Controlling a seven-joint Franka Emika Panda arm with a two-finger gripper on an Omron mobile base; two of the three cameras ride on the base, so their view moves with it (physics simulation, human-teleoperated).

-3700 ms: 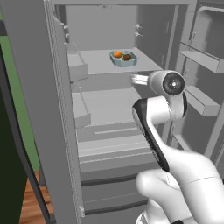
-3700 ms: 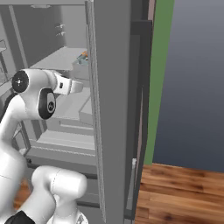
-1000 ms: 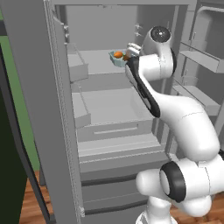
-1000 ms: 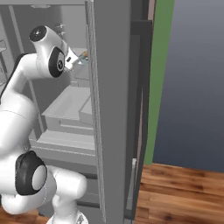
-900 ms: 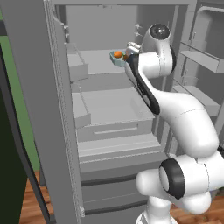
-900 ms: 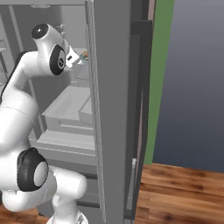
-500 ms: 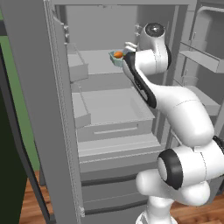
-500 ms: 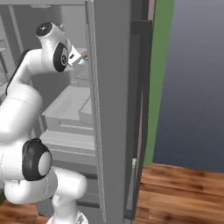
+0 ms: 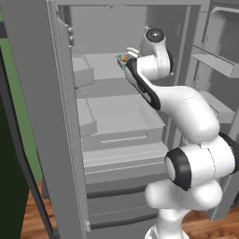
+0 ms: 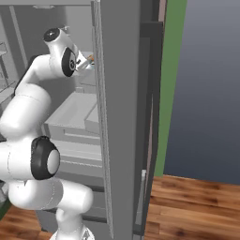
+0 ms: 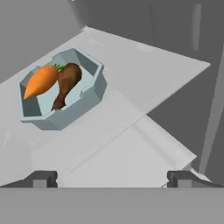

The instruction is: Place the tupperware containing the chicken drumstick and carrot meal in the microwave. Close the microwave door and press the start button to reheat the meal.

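Note:
The tupperware (image 11: 61, 89), a pale blue-grey tray, sits on the upper fridge shelf (image 11: 144, 65). In it the orange carrot (image 11: 41, 81) lies beside the brown chicken drumstick (image 11: 66, 84). My gripper (image 11: 112, 178) is open and hovers above the shelf, short of the tray, which lies ahead and to the left in the hand view. Nothing is between the fingertips (image 11: 43, 177). In the left base view the tupperware (image 9: 121, 59) peeks out just left of my hand. The right base view has the gripper (image 10: 86, 61) reaching in beside the fridge door edge. The microwave and its door are out of view.
The open fridge has a lower shelf with a wide drawer (image 9: 122, 135) under it. Door bins (image 9: 212, 63) stand to the right and a small bin (image 9: 81, 70) to the left. The thick fridge door (image 10: 119, 117) stands in the middle of the right base view.
The arm has risen from the shelf front and reached deeper into the fridge, bringing the hand up and left toward the tupperware. The gripper has stayed open and the tray has not moved.

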